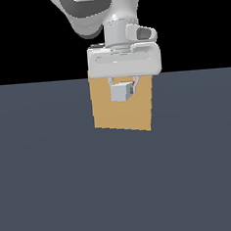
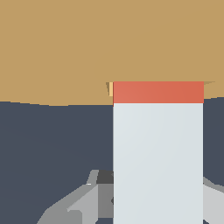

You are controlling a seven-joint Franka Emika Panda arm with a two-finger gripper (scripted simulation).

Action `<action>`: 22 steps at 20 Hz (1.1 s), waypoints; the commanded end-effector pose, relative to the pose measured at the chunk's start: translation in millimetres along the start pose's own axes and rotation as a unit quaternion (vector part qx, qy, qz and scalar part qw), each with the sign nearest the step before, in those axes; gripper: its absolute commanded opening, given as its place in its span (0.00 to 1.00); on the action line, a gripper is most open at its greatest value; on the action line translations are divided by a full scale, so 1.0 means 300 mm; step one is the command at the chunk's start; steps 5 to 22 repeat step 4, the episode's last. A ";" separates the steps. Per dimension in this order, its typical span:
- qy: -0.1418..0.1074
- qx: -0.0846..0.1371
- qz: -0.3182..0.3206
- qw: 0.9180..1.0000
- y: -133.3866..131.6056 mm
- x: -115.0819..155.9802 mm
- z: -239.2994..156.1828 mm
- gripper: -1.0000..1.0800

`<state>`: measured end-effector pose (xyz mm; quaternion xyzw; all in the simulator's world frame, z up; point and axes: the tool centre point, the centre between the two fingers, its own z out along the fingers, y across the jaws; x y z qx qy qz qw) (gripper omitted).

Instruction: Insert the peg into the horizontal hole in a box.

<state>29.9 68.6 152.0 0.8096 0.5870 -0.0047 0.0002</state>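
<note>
The peg [image 2: 157, 153], judged rigid, light and smooth-sided, is held level at its grey rear by the closed hand [image 1: 124, 90], its red tip just entering the hole [image 2: 110, 89] in the box [image 1: 107, 115] on the counter [image 1: 44, 182].

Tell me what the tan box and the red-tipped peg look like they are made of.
It is a simulator render, so only looks count. The box is flat matte tan, like cardboard or unfinished wood, with no grain or shine. The peg is smooth pale grey-white with a red-orange end, like painted plastic. The fingers holding it look like dull grey metal or plastic.
</note>
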 end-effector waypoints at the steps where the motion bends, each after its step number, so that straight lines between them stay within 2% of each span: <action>1: 0.004 -0.004 -0.004 1.000 0.002 0.038 -0.007 0.00; 22: 0.004 -0.004 -0.004 1.000 0.003 0.028 -0.008 0.00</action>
